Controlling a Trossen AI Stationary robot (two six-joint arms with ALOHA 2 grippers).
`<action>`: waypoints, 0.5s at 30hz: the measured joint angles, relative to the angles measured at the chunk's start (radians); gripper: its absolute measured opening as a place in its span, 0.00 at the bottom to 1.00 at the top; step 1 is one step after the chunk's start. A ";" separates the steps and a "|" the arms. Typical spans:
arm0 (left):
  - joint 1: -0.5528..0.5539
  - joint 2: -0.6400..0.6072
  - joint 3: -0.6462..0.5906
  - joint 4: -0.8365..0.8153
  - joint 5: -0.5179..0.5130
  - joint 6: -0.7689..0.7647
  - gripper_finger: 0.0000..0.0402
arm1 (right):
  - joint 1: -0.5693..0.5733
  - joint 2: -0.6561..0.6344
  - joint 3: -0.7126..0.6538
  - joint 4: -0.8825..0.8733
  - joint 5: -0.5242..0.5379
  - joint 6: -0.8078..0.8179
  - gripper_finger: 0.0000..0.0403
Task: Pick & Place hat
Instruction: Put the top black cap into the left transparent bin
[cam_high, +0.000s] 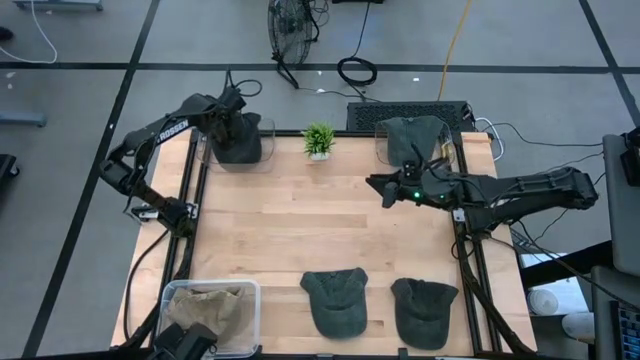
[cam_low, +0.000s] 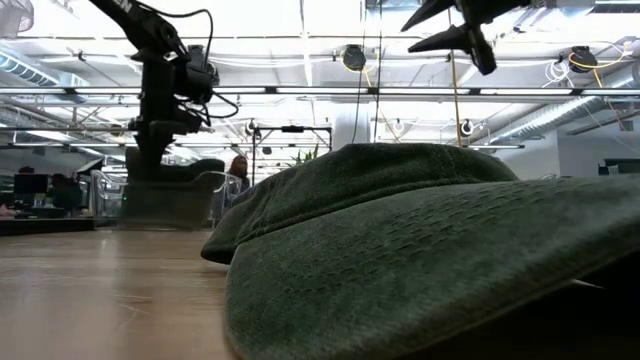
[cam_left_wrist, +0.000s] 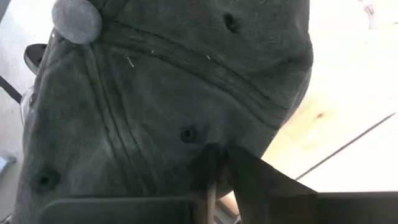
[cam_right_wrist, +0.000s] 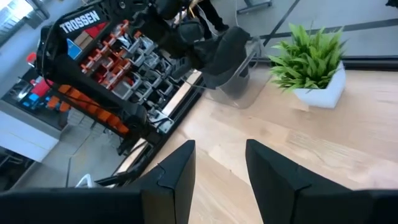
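left gripper (cam_high: 240, 128) jaws pinch a dark hat (cam_high: 238, 146) crown-up in the clear bin (cam_high: 266, 150); right gripper (cam_high: 381, 188) jaws spread.

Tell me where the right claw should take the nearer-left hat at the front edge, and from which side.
Judging from the high view, take the front-left hat at its crown, where the cloth bunches, coming straight down from above. It lies flat on the table with its brim toward the front edge, so a side approach would likely slide it. The right claw is open and empty over mid-table. The front-right hat sits close beside it.

Dark jointed arms, white TROSSEN lettering, green light near right claw (cam_high: 384, 190)
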 joint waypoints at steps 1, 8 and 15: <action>0.003 0.000 0.003 0.000 0.000 -0.002 0.15 | 0.000 0.012 0.000 0.013 0.000 0.000 0.32; 0.004 -0.002 0.043 -0.010 0.003 -0.022 0.24 | -0.023 0.040 0.000 0.044 -0.004 -0.014 0.32; -0.007 -0.030 0.059 -0.031 0.001 -0.045 0.35 | -0.058 -0.003 0.000 0.081 -0.004 -0.139 0.32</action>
